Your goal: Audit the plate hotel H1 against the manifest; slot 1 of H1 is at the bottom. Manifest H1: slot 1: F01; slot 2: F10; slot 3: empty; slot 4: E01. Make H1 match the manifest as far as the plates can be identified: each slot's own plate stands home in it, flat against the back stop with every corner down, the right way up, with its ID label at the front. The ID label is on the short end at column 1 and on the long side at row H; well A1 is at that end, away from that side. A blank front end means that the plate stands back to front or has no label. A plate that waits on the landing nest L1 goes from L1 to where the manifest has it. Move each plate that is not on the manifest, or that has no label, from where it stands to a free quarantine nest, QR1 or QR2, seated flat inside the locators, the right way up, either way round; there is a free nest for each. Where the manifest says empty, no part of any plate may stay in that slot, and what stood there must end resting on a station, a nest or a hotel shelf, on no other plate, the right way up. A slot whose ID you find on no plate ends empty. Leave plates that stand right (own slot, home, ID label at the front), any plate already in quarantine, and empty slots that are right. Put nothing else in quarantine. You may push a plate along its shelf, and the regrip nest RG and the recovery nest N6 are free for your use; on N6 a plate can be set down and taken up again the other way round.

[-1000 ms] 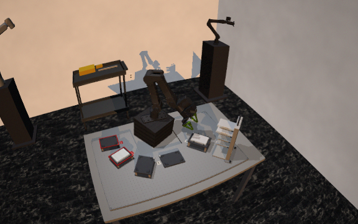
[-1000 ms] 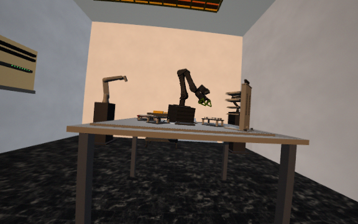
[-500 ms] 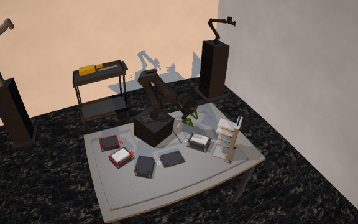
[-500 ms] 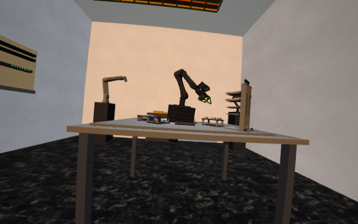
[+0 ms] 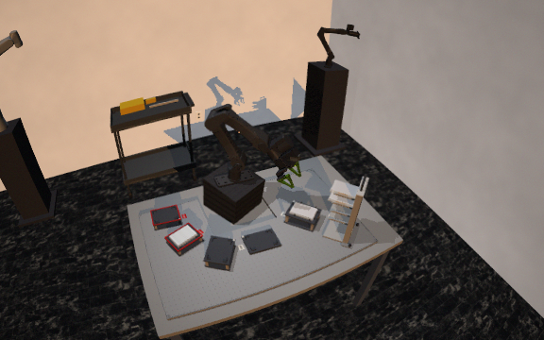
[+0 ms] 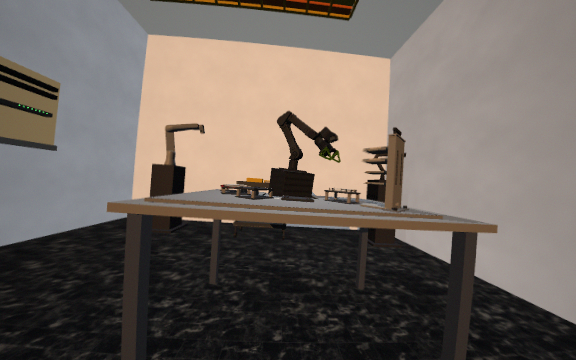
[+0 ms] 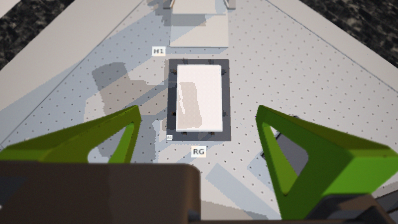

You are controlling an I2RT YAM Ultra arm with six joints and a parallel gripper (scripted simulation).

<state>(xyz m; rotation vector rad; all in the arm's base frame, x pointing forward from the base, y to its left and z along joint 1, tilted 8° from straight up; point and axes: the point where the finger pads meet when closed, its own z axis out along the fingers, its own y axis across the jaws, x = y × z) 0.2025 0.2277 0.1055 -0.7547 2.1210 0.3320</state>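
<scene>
While jaws hang spread and empty, white plate (image 7: 199, 97) on nest tagged RG (image 7: 198, 150), H1 tag (image 7: 158, 51) beyond.

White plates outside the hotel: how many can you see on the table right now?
2. One sits on the RG nest by the hotel, plate at. The other is in a red-edged nest at the table's left. Plates on the hotel shelves can't be counted from here.
</scene>
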